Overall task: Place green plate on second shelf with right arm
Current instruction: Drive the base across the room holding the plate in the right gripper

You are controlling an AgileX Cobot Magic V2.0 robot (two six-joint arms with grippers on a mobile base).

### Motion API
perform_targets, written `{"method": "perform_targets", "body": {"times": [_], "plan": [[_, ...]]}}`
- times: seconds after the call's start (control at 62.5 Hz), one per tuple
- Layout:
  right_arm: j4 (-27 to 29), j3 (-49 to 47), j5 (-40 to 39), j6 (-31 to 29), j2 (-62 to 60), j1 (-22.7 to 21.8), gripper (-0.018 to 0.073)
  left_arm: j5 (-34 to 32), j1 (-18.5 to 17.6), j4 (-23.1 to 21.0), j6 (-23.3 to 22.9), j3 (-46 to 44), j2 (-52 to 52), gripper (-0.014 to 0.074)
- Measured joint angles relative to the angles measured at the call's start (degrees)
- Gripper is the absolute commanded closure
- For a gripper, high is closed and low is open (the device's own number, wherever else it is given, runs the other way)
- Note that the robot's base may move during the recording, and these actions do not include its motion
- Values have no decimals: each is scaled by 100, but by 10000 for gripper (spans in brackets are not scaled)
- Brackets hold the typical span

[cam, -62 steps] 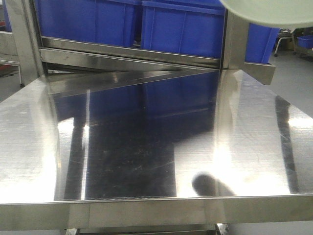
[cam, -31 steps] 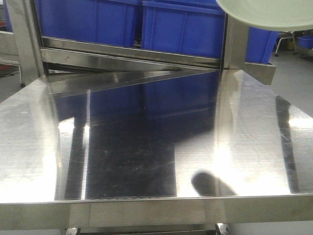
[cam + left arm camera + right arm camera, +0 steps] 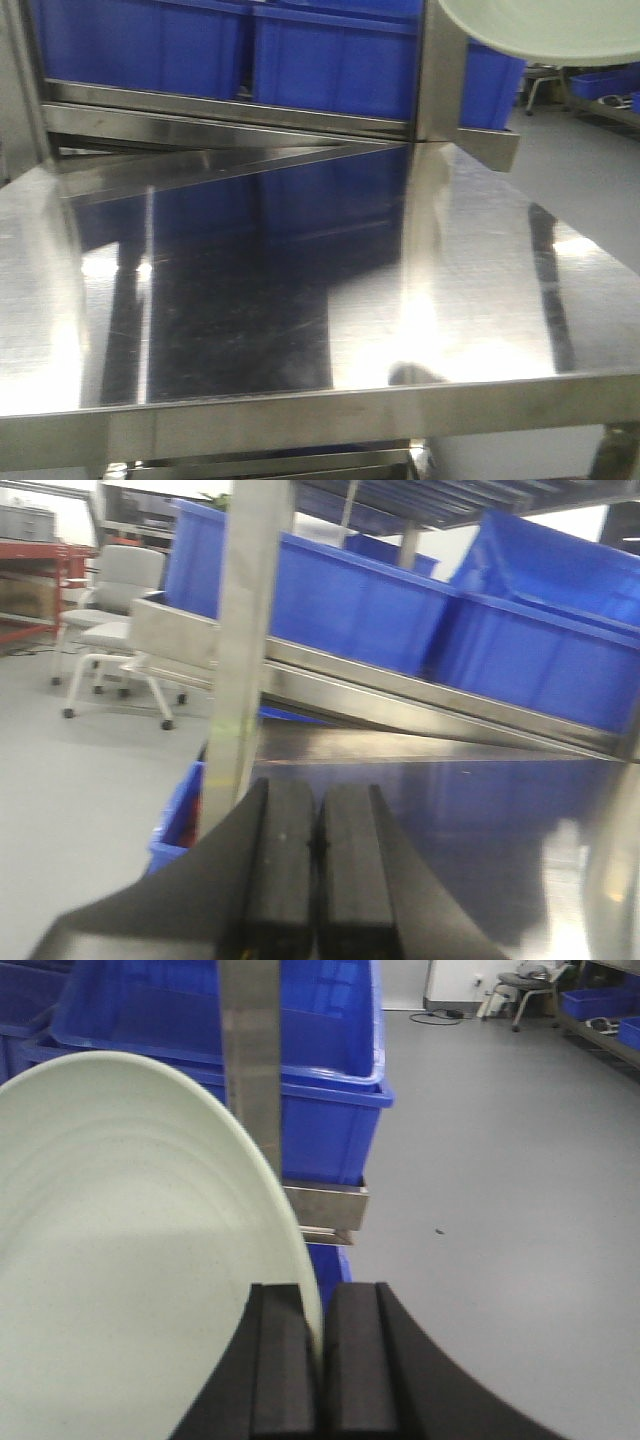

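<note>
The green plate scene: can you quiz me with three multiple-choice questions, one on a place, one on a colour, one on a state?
1. In the front view, where does the green plate show?
A. top right corner of the picture
B. lower left corner
C. dead centre

2. What colour are the big bins?
A. red
B. blue
C. yellow

3. How is the left gripper?
A. wide open
B. shut, empty
C. shut on a cup

Answers:
1 A, its pale rim cuts across the upper right corner.
2 B, they are plainly blue in every view.
3 B, its fingers meet with nothing between them.
</note>
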Motion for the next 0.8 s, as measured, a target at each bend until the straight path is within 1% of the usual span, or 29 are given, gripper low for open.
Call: {"method": "perform_targets", "body": {"times": [0.801], "plan": [[0, 0, 0, 3, 34, 0, 506, 0, 0, 0, 0, 0, 0, 466]]}}
